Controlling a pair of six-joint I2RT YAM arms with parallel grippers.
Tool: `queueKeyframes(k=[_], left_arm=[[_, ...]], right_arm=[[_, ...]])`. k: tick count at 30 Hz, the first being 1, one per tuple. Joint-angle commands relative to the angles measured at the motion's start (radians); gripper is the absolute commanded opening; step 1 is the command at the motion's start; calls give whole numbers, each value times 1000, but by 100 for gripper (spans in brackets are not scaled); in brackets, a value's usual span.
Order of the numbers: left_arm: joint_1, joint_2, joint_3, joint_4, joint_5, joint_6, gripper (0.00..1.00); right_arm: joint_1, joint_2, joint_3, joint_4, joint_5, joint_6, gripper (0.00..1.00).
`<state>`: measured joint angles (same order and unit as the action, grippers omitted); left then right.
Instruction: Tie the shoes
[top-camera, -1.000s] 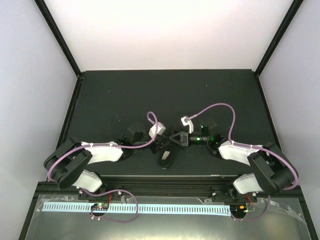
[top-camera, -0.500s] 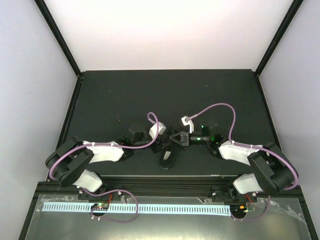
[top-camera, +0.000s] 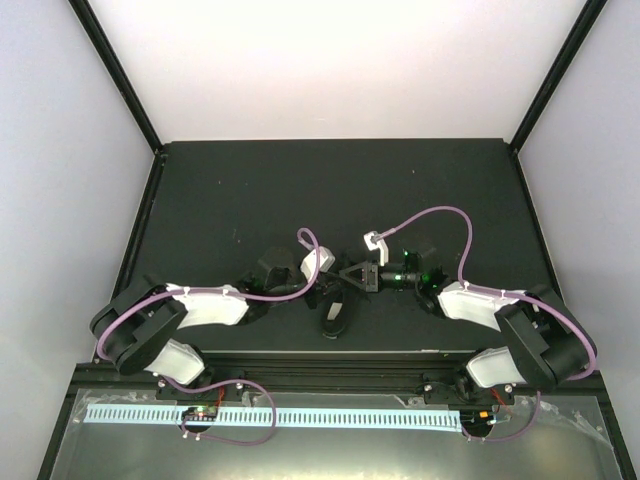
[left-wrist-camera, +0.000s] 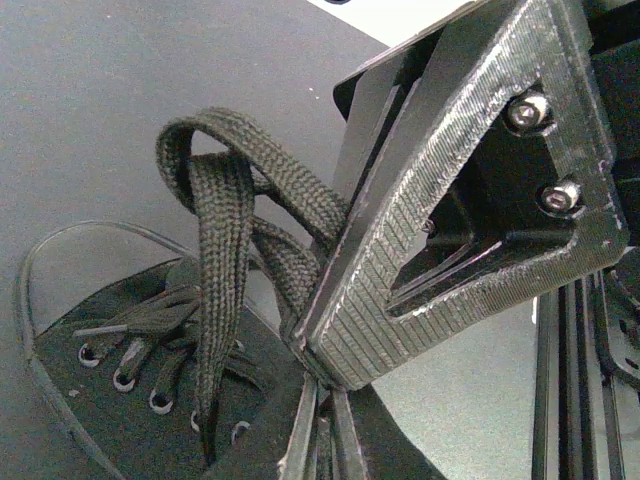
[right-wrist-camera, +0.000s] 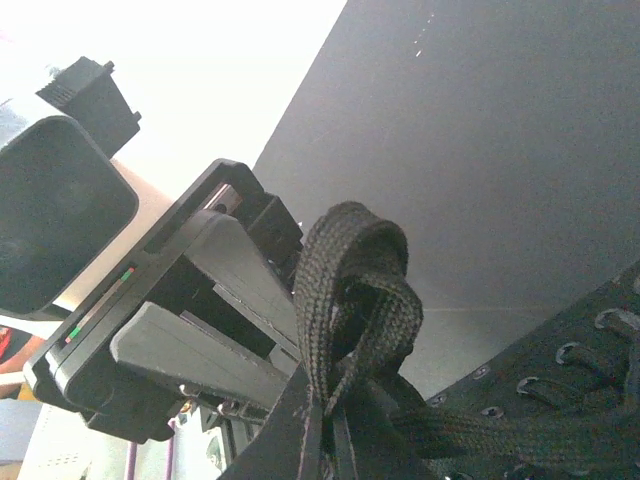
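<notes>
Table: your flat matte black table (top-camera: 250, 190) carries everything, and both arms reach onto it from its 6 o'clock edge.

Shoe: the small black lace-up fabric shoe (top-camera: 331, 318) lies at 6 o'clock from the table's middle, close to the near edge. Its length runs roughly from 12 to 6. In both wrist views you can see pale-ringed eyelets along its upper.

Right pincer: the black ribbed-plastic right pincer (top-camera: 343, 278) comes in from 3 o'clock. It sits just at the shoe's 12 o'clock, over the laced end. Its jaws are pressed together, and in its own camera a doubled loop of lace stands up from between them.

Left pincer: the black left pincer (top-camera: 322, 290) comes in from 9 o'clock and sits at the shoe's 11 o'clock, just beside the right one. Its jaws stand narrow, almost closed. You cannot tell from its camera whether any lace is nipped between them.

Lace: the flat black woven lace (left-wrist-camera: 215, 270) rises from the eyelets in a loop. It crosses over itself before running behind the right pincer's finger.

Light: a small green light (top-camera: 408, 275) glows on the right arm's wrist, at 3 o'clock from the pincers.
</notes>
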<state>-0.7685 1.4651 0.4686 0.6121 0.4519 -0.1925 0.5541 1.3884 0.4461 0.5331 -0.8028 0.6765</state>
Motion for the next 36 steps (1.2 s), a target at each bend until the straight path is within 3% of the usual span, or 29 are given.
queueKeyframes(k=[1,10,13,17,20,24,30,36], left_arm=[[-3,-57,4,79,-29,2,2],[-3,-158,-34,-35,-83,-26,2],[-3,-174,-25,-102,-69,-33,2],[-3,-178,-17,-170,-60,-41,2],[-2,-229,-13,-221,-69,-56,2],[-1,-283,4,-321,-97,-86,1],[12,-319,68,-510,-103,-91,1],[41,-317,164,-764,-117,-77,2]], right_arm=[[5,-3,-12,56,-38,-4,2],[4,-18,-19,21,-7,-30,3],[5,-32,-14,-25,3,-56,16],[4,-61,-18,-74,18,-85,25],[4,-86,-25,-106,36,-97,44],[3,-131,-45,-159,59,-119,61],[3,-209,-79,-280,129,-180,75],[5,-340,-73,-532,379,-222,82]])
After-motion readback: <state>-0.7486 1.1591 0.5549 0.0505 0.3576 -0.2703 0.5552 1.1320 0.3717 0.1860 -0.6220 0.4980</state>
